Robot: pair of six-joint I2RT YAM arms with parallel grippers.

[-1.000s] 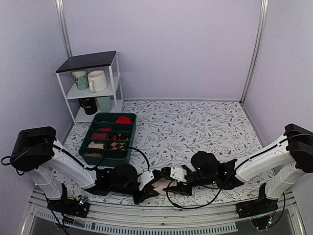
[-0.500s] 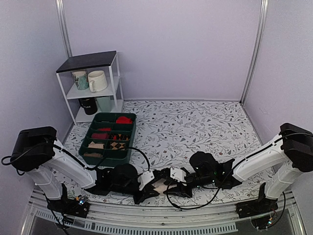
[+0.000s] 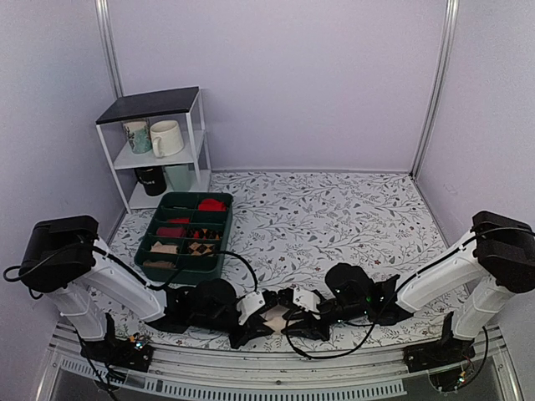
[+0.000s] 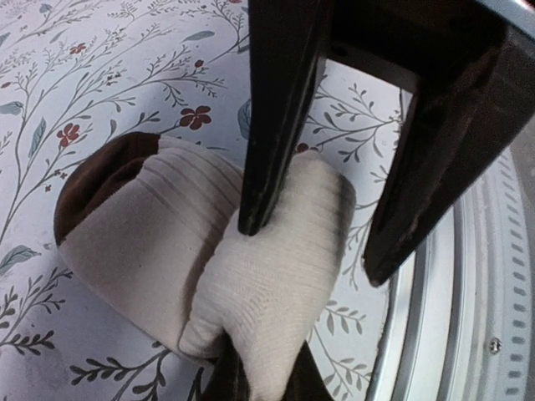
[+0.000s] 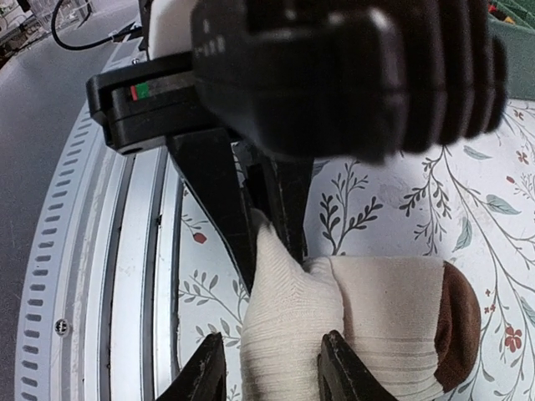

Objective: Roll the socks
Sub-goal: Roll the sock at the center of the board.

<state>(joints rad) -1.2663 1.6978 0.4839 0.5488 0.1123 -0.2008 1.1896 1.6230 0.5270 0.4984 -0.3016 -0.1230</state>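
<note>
Cream socks (image 4: 251, 284) pinched in shut L claw (image 5: 272, 242), R claw (image 5: 276, 368) half-open gripping fold; wrist and top cams.

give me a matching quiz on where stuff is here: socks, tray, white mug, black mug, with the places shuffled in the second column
Things
1. socks
2. tray
3. white mug
4. black mug

Places
a. bottom level of the rack
b. near edge of the table, clamped in the left gripper
c. left side of the table, in front of the rack
d. middle level of the rack

Pairs: 1-b, 2-c, 3-d, 4-a
</note>
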